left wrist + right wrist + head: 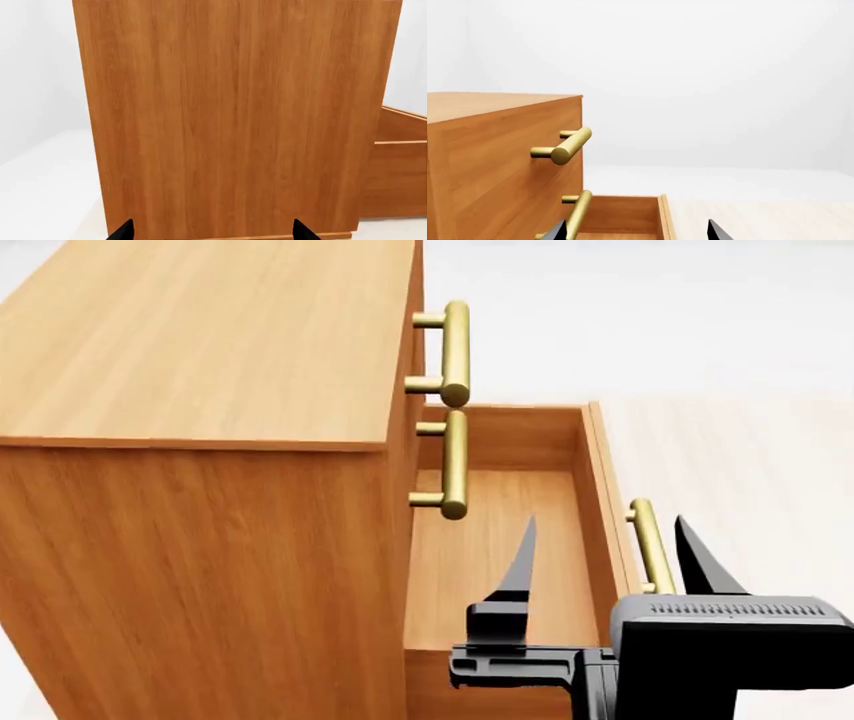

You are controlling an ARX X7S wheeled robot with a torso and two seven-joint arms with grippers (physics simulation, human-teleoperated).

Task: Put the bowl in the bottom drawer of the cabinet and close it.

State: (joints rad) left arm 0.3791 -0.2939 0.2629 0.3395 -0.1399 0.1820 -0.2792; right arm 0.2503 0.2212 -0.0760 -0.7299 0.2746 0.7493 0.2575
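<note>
A bare, staged room here, more a simulated test space than a lived-in home. Plain white walls [707, 75] run all around with nothing on them. The floor [747, 430] is pale, a light wood tone just beside the furniture and whiter further off. The one furnishing is an orange-brown wooden cabinet [200, 350] with brass bar handles [455, 340], its bottom drawer [494, 540] pulled open, the sort of piece you find in a bedroom or office.
</note>
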